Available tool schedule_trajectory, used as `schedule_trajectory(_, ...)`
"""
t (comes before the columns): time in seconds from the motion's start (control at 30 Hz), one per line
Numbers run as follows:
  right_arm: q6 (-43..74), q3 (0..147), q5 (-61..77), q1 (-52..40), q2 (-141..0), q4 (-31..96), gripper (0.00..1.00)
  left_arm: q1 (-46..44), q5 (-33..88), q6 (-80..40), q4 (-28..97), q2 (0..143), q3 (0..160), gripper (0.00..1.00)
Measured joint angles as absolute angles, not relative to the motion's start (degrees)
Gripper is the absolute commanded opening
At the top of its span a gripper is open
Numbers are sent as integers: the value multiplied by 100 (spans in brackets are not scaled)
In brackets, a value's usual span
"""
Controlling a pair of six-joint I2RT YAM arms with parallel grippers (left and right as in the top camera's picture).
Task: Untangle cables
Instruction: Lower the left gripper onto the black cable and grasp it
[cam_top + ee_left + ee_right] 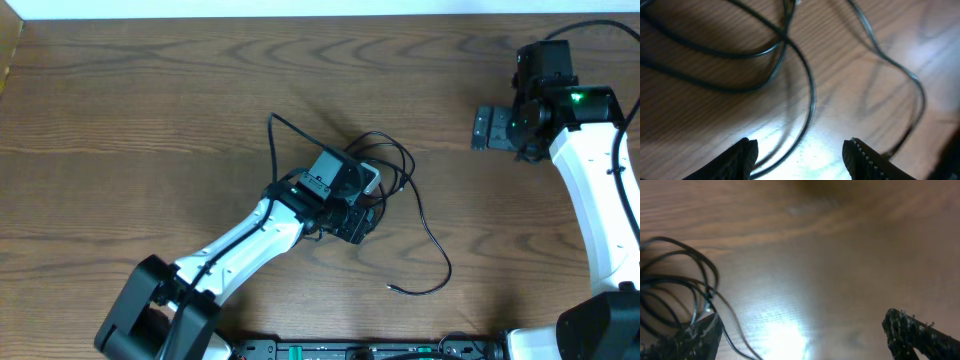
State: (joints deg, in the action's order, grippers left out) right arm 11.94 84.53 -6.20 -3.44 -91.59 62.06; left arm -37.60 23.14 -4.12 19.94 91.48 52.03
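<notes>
black cable (812,100): thin, likely light, limp, slippery; pinch single strand beside coil, not bundle. left gripper (800,157) jaws part-open astride strand, unclamped. right gripper (802,330) jaws wide, empty.

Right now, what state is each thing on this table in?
Black cable, tangled in loose overlapping loops, one end trailing free, not gripped.
Left gripper, open, low over the cable, a strand passing between its fingers.
Right gripper, open wide, holding nothing, off to the side.
</notes>
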Motion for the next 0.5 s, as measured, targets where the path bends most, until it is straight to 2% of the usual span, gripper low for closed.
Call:
schedule_trajectory(0.23, 235, 8453, 174, -344, -9159, 5605, 99, -3944, 2121, -471, 1879, 9432, 5203, 60)
schedule_trajectory(0.33, 154, 8453, 274, -344, -9159, 5596, 99, -4064, 2099, -471, 1780, 9472, 5203, 64)
schedule_trajectory(0.5, 121, 8451, 353, -158, -9159, 5629, 99, -4261, 2078, -489, 1446, 9489, 5201, 64)
